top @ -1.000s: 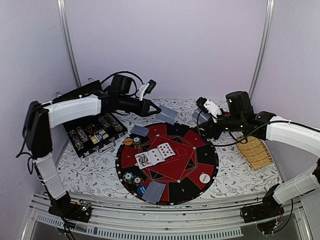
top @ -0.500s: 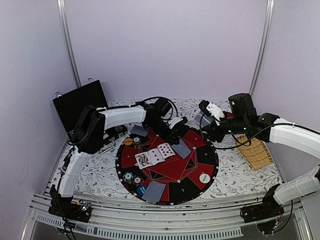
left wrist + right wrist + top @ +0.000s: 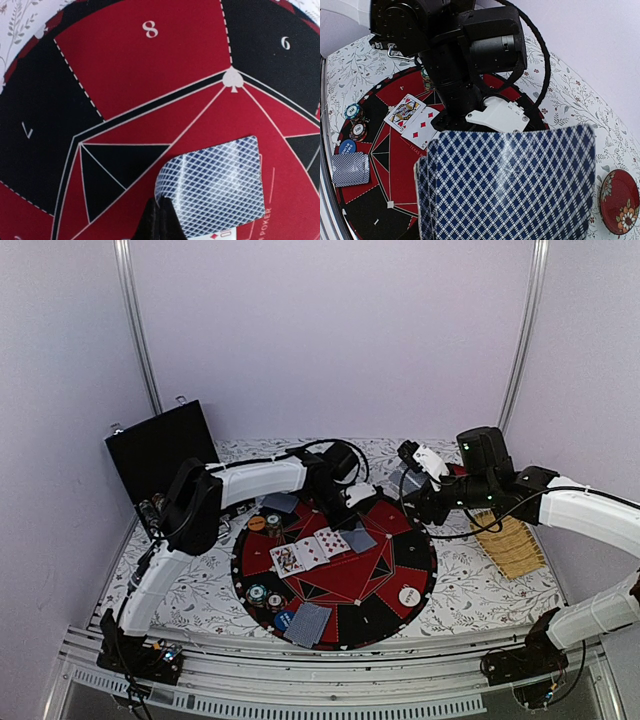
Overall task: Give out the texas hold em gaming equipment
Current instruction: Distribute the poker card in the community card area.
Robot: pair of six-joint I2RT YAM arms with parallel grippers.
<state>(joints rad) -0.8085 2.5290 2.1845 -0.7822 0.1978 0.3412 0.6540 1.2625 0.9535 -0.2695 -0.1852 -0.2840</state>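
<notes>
- Nearest, well short of my left jaws: round, stripe-edged chips (image 3: 258, 592), a blue disc (image 3: 284, 620) and a flat lattice-backed card (image 3: 308, 624) on the round red-and-black matte mat (image 3: 350, 580).
- Just left of my left jaws: glossy face-up cards (image 3: 310, 552).
- My left jaws, pressed together, pinch a thin card (image 3: 215, 185) by its curling edge.
- My right jaws, partway spread, clamp a slightly fanned deck (image 3: 510, 185) with diamond-patterned backs.

cropped at bottom edge: left fingers (image 3: 159, 222), card (image 3: 215, 185), deck (image 3: 510, 185) | chips (image 3: 258, 592): we cannot read values from above
</notes>
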